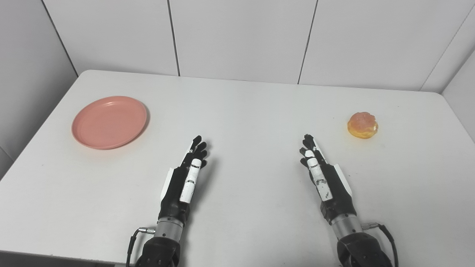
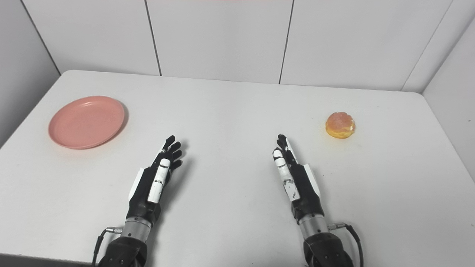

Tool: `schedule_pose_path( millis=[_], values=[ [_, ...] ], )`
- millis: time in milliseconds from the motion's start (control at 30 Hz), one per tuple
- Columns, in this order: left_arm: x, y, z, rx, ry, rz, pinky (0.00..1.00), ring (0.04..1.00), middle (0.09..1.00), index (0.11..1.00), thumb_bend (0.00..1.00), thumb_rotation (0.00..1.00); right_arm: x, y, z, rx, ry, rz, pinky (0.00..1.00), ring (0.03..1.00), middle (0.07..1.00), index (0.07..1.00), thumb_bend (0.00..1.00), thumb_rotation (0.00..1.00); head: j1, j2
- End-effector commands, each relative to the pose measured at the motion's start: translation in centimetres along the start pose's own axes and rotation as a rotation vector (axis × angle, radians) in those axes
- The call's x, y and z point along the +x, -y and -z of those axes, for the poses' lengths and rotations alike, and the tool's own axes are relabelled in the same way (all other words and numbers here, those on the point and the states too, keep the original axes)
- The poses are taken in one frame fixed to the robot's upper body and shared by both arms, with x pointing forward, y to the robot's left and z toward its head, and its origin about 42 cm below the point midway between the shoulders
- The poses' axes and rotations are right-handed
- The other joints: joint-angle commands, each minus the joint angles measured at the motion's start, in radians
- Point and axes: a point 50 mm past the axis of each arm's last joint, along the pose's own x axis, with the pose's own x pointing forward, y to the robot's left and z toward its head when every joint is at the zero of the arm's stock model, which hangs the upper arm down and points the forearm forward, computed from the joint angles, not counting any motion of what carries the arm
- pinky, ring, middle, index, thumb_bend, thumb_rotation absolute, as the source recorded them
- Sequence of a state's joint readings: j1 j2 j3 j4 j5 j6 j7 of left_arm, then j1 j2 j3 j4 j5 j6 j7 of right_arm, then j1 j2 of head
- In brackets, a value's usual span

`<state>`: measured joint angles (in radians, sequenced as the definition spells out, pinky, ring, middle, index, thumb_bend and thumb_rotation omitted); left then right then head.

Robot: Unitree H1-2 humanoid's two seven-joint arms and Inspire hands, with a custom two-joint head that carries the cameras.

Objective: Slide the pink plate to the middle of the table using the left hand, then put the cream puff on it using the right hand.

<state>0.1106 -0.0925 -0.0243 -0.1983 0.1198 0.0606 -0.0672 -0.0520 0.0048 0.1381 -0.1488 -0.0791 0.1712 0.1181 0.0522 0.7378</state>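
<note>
Plainly both hands, left hand (image 1: 183, 178) and right hand (image 1: 324, 178), lie empty (fingers extended), between pink plate (image 1: 109, 122) and cream puff (image 1: 363, 125).

Both views look from the robot's head, high above the near edge of the bench (image 1: 237, 96), facing forward and tilted down toward the panelled wall (image 1: 237, 37) behind it. They sit side by side, at moderate range. Each takes in nearly the whole bench, its far edge and both far corners. The right eye view stands slightly rightward: relative to the bench, everything appears displaced left. Shared coverage is almost complete.
</note>
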Motion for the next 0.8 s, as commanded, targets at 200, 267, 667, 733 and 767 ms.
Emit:
schedule_pose_path(
  millis=[200,267,667,733,767],
  values=[
    [-0.79,-1.24,-0.36,0.055,0.016,0.009,0.93,0.94,0.957,0.946,0.47,1.0,0.58,0.01,-1.6,-0.009,0.061,0.003,0.95,0.965,0.985,0.981,0.27,1.0,0.002,0.002],
    [-0.77,-1.22,-0.35,0.051,0.017,0.009,0.92,0.94,0.956,0.945,0.47,1.0,0.59,0.03,-1.56,-0.01,0.061,0.003,0.95,0.965,0.986,0.981,0.27,1.0,0.002,0.002],
    [-0.76,-1.2,-0.28,0.053,0.013,0.002,0.92,0.934,0.95,0.938,0.47,1.0,0.64,0.08,-1.56,0.002,0.061,0.001,0.96,0.971,0.991,0.987,0.26,1.0,0.003,0.002],
    [-0.77,-1.21,-0.28,0.055,0.015,0.004,0.92,0.934,0.951,0.938,0.47,1.0,0.64,0.07,-1.54,0.001,0.062,0.004,0.95,0.968,0.988,0.984,0.25,1.0,0.003,0.002],
    [-0.78,-1.2,-0.3,0.057,0.015,0.004,0.92,0.934,0.951,0.938,0.47,1.0,0.65,0.09,-1.52,-0.001,0.062,0.004,0.95,0.967,0.987,0.983,0.25,1.0,0.003,0.002]
  ],
)
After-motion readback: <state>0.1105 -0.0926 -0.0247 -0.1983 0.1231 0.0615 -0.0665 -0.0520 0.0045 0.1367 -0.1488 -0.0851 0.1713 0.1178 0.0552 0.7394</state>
